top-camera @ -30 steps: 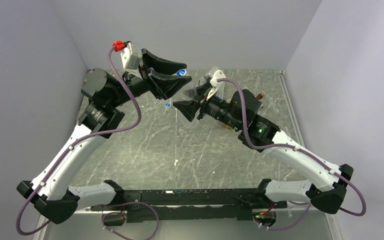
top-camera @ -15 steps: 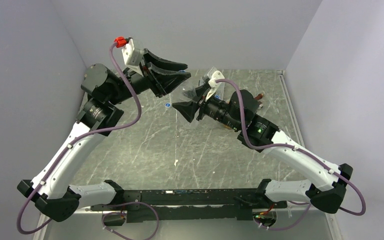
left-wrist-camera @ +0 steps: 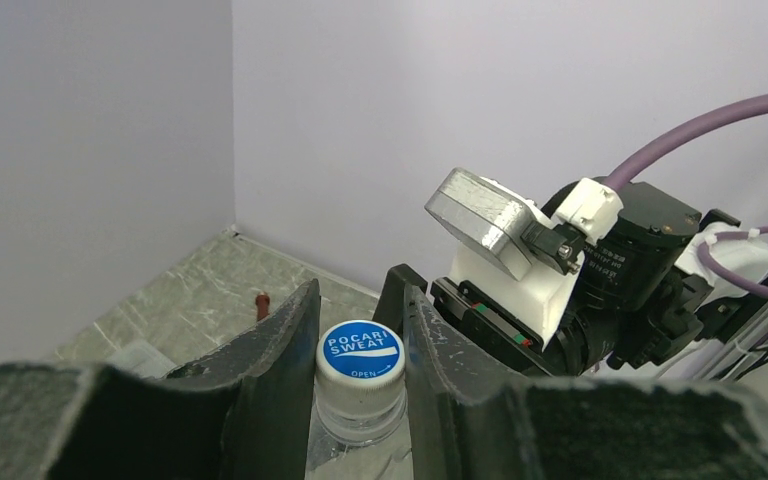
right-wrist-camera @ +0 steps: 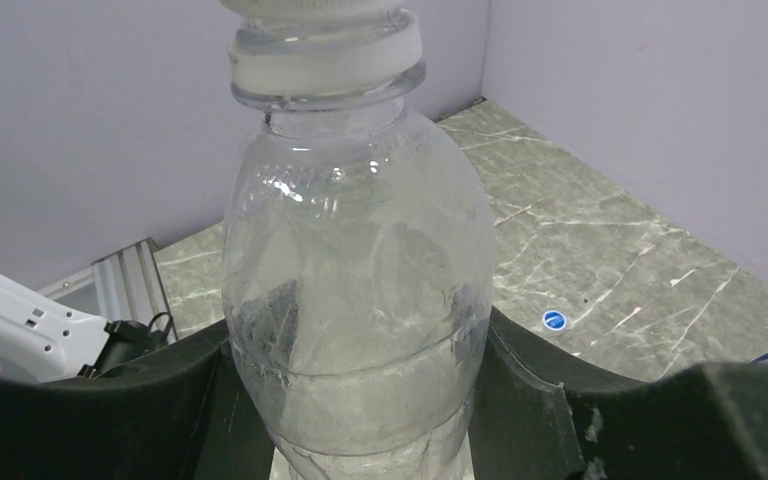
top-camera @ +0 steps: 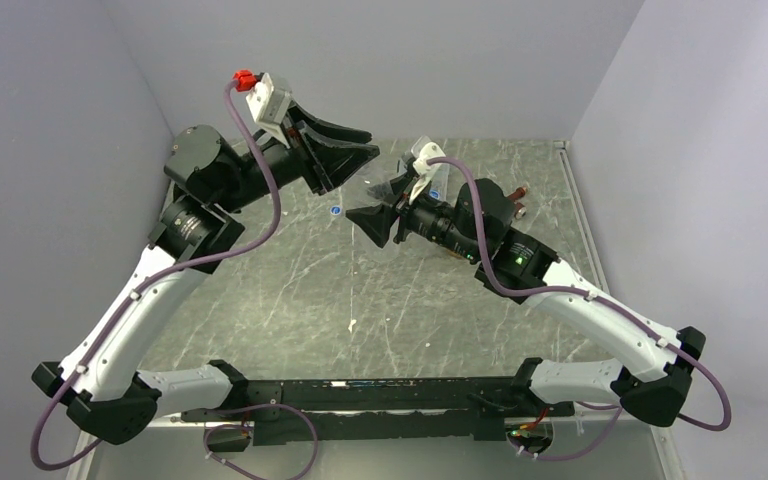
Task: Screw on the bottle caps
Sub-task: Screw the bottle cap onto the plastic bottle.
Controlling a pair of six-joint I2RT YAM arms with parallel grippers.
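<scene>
A clear bottle [right-wrist-camera: 360, 300] is held off the table, with my right gripper [right-wrist-camera: 360, 400] shut on its body. Its neck ring fills the top of the right wrist view. In the left wrist view, a blue cap [left-wrist-camera: 361, 352] with white lettering sits on the bottle's neck [left-wrist-camera: 360, 415], and my left gripper [left-wrist-camera: 357, 300] is shut on the cap's sides. From above, the left gripper [top-camera: 372, 142] meets the right gripper [top-camera: 385, 200] at the back middle, where the bottle [top-camera: 385, 183] shows faintly between them. A loose blue cap [top-camera: 335, 210] [right-wrist-camera: 554, 320] lies on the table below.
Lilac walls close in the marble table [top-camera: 290, 290] at the back and on both sides. A small reddish-brown item [left-wrist-camera: 262, 300] lies near the back corner. Something orange-brown [top-camera: 455, 252] peeks out from under the right forearm.
The left jaws have closed in from half open onto the cap on the bottle, and the left wrist has turned a little. The right arm and the bottle have barely moved.
</scene>
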